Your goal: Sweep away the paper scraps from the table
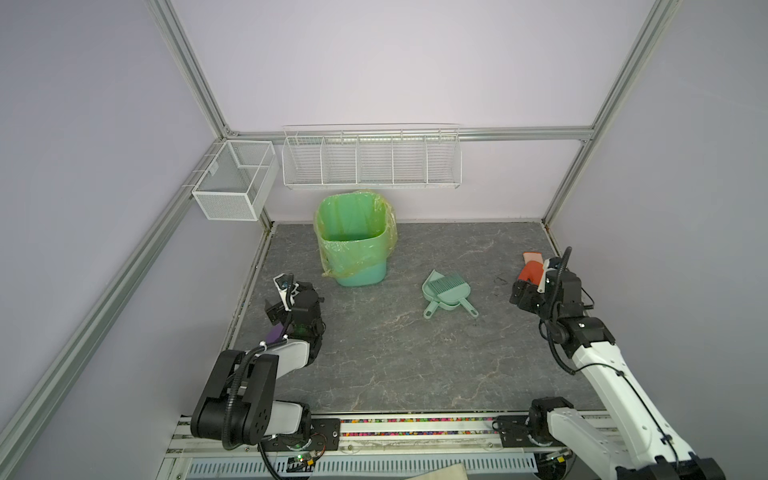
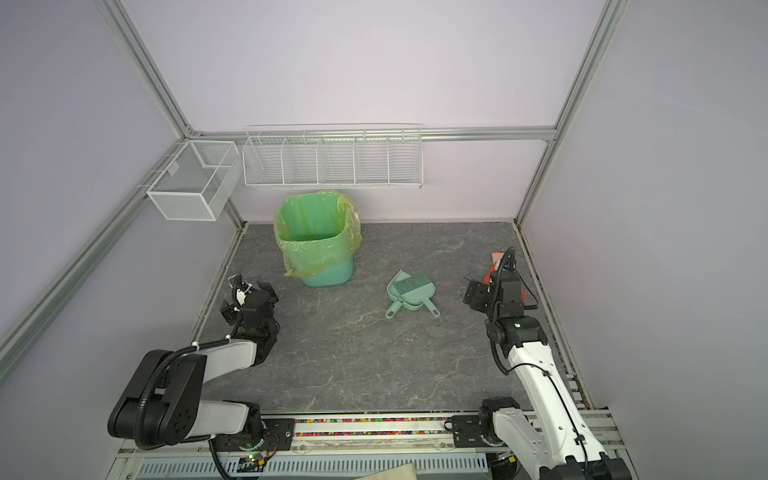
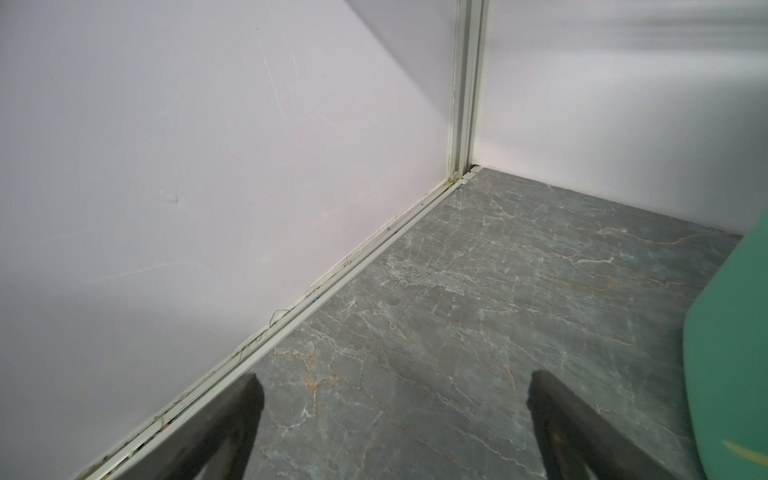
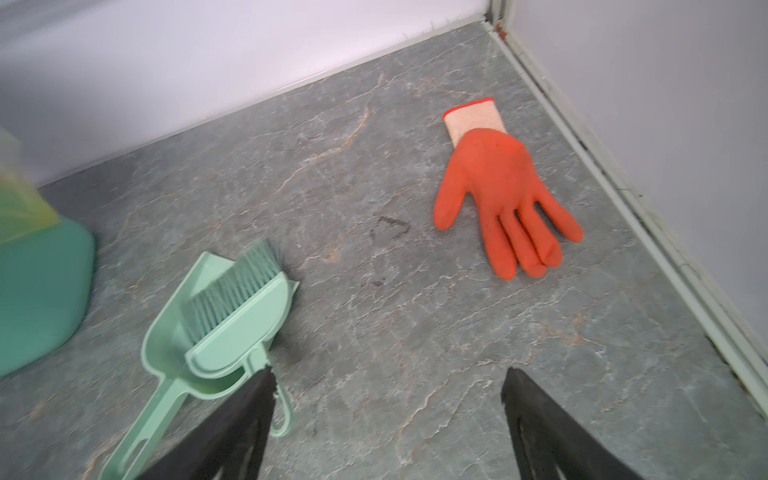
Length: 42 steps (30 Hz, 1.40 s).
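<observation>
The left gripper (image 3: 395,386) hangs over the counter (image 1: 395,365) near its left rail, jaws spread wide and empty, beside the lined green waste bin (image 1: 353,245). The right gripper (image 4: 388,374), slightly less spread and empty, faces the stretch between a mint dustpan (image 4: 166,345), with its brush (image 4: 232,316) lying in it, and an orange glove (image 4: 498,183) lying flat by the right rail. No paper scraps can be made out on the counter; tiny coloured bits (image 1: 415,421) in the front rail are too small to identify
</observation>
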Tool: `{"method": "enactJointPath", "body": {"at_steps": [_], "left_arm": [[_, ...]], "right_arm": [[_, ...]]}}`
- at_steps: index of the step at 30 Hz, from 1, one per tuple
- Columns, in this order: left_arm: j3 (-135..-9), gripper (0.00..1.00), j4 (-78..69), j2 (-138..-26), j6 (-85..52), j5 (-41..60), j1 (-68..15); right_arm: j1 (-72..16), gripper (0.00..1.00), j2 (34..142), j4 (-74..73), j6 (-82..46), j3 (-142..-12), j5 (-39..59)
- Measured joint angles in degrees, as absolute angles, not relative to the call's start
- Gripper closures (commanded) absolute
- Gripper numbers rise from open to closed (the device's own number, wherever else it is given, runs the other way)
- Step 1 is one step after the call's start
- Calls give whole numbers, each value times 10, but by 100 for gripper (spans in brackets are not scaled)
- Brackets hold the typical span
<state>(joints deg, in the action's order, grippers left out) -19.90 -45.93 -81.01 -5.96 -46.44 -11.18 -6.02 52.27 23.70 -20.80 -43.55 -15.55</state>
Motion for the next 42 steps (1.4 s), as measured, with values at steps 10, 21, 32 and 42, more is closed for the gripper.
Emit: {"method": "enactJointPath", "body": {"at_steps": [10,21,32,42], "left_arm": [[-218,1,-512,-868,1,-413,-121],[-221,1,-513,-870,8,-404,-121],[-237,0,-486,-870,-8,-315,-76],[-225,1,-521,-889,-12,-266,-66]], "right_arm": [[-60,12,539,154,-223,-388,-280],[-60,11,653,25,-204,-349,-355],[-60,12,773,-140,-157,-310,-373],[-59,11,795,-354,-101,-222,-416]]}}
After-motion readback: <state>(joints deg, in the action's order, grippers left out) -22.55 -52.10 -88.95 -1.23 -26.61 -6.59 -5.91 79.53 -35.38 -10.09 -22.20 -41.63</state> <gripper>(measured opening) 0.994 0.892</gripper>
